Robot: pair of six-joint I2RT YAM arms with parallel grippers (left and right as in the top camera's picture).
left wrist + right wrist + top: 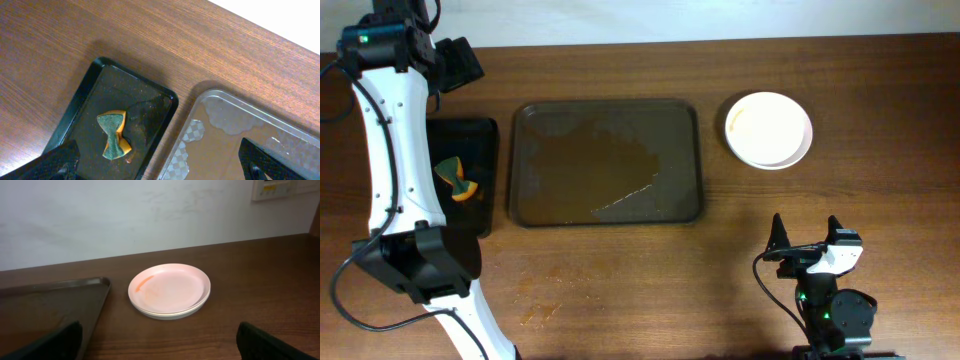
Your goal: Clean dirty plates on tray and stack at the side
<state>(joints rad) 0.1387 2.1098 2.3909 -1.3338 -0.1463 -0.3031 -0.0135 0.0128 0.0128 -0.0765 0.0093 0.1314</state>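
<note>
A stack of pale plates (pixel 769 128) sits on the table right of the large tray (pixel 606 209); in the right wrist view the top plate (pixel 169 288) shows an orange smear. The tray holds no plates and also shows in the left wrist view (pixel 235 145). A green and orange sponge (pixel 457 180) lies in a small black tray (pixel 485 135), also in the left wrist view (pixel 114 135). My left gripper (pixel 455 62) is open and empty, high above the table's back left. My right gripper (pixel 806 238) is open and empty near the front edge, pointing at the plates.
The black tray's rim (pixel 80 95) lies close beside the large tray's left edge. A pale wall (pixel 150 215) stands behind the table's far edge. Bare wood lies between my right gripper and the plates.
</note>
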